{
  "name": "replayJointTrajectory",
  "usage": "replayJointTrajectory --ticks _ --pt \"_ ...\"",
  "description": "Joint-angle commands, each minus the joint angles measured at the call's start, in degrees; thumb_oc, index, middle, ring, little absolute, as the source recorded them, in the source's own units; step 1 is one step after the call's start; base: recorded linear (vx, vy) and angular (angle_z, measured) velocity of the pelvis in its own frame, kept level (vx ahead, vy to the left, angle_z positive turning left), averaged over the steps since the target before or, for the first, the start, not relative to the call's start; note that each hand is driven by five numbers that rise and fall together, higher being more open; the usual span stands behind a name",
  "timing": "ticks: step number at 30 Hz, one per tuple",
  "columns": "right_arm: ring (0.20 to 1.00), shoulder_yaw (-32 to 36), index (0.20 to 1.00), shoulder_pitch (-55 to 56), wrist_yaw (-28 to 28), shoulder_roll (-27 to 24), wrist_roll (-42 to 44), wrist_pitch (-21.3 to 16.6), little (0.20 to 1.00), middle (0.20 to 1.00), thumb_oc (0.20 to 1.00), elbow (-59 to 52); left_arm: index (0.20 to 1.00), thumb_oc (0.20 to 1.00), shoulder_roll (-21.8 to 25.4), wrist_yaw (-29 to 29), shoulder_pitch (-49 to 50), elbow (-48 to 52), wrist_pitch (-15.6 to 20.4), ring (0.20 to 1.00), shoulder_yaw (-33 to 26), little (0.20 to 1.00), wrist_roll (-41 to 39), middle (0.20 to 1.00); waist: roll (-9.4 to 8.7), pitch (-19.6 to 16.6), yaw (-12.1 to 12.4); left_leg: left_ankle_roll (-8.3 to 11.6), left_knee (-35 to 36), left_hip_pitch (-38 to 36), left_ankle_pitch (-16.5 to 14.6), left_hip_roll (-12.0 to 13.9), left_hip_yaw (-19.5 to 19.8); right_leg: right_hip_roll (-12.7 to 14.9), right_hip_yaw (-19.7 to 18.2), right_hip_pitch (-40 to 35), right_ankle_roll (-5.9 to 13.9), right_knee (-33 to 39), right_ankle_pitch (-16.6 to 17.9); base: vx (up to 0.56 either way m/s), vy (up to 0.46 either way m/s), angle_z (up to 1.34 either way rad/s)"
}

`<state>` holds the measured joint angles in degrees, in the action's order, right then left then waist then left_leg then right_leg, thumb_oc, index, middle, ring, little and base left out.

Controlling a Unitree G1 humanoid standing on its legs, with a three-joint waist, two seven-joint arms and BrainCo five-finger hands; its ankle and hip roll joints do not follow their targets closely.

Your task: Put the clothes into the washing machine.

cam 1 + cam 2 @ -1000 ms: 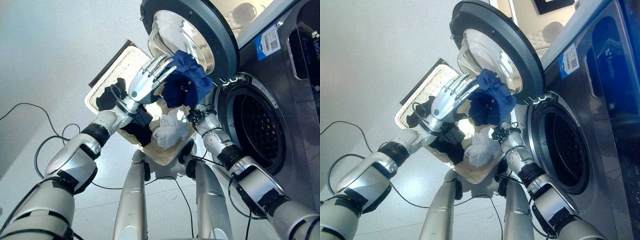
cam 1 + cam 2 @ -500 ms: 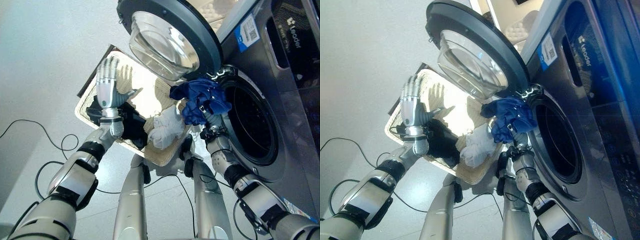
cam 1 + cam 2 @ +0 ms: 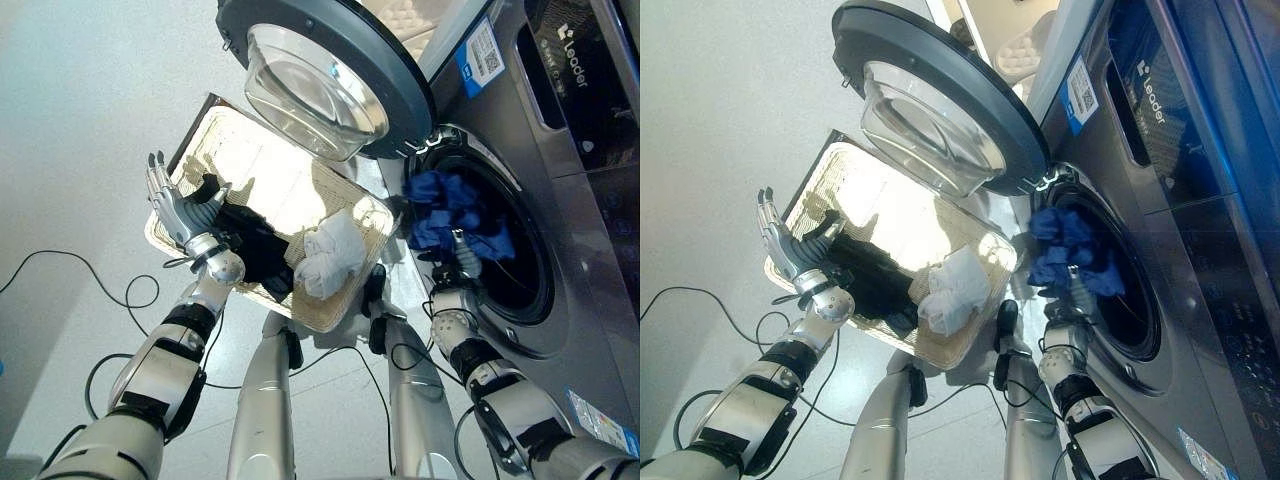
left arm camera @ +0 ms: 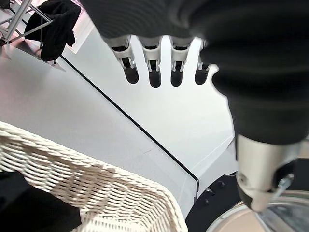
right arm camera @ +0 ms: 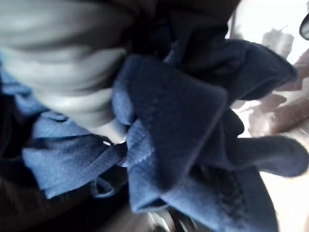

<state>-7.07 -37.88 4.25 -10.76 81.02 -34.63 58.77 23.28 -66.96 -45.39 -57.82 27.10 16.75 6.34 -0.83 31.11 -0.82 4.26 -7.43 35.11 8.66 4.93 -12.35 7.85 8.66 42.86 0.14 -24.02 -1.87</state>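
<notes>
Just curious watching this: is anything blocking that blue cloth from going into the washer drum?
Nothing visible. The door is swung wide open, and the right hand holds the blue cloth right at the drum opening.

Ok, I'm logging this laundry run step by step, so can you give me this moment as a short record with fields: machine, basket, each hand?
machine: dark grey front-loading washing machine, round glass door swung open
garment in transit: crumpled blue cloth at the drum opening
right hand: under the blue cloth, fingers hidden by it
left hand: open, fingers spread, raised over the basket's far edge, holding nothing
basket: pale woven wicker basket on the floor beside the machine
left in basket: black garment, white garment
</notes>
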Motion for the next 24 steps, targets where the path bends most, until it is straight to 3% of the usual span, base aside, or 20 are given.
replayJointTrajectory --ticks 1,11,17,24 --pt "0.200 1.4 0.200 -1.0 -0.4 -2.5 3.1 -5.0 0.200 0.200 0.200 -1.7 1.000 1.000 -2.4 -0.4 -1.0 -0.4 4.0 1.000 -2.8 1.000 -0.4 1.000 3.90 -1.3 -2.0 2.03 -6.1 2.6 -7.1 -3.4 -0.4 0.3 4.9 -1.6 6.45 1.9 0.3 0.03 -0.001 -0.07" --pt "0.200 12.9 0.200 -9.5 10.2 -10.2 10.4 -9.8 0.200 0.200 0.200 4.1 1.000 1.000 -2.9 3.6 0.7 5.6 5.7 1.000 0.1 1.000 1.7 1.000 5.47 -1.3 0.7 1.72 -7.3 4.2 -8.1 -3.5 0.8 1.7 6.8 -0.4 6.99 -0.3 -0.1 0.01 -0.036 0.02" --pt "0.200 16.1 0.200 -13.5 11.5 -16.7 12.5 -11.6 0.200 0.200 0.200 6.7 1.000 1.000 -1.9 6.8 2.5 8.5 5.6 1.000 1.8 1.000 0.7 1.000 6.20 -1.3 2.1 1.26 -7.7 5.2 -8.4 -3.7 1.4 2.6 7.6 0.8 7.19 -1.4 0.4 0.00 -0.024 0.07" --pt "0.200 17.1 0.200 -15.4 7.5 -20.4 14.8 -12.1 0.200 0.200 0.200 7.3 1.000 1.000 -0.5 8.2 3.0 10.1 4.0 1.000 4.5 1.000 2.7 1.000 6.69 -1.3 2.6 1.10 -7.8 5.2 -8.7 -3.8 1.9 3.4 8.0 1.1 7.51 -1.7 0.9 0.00 -0.006 0.04"
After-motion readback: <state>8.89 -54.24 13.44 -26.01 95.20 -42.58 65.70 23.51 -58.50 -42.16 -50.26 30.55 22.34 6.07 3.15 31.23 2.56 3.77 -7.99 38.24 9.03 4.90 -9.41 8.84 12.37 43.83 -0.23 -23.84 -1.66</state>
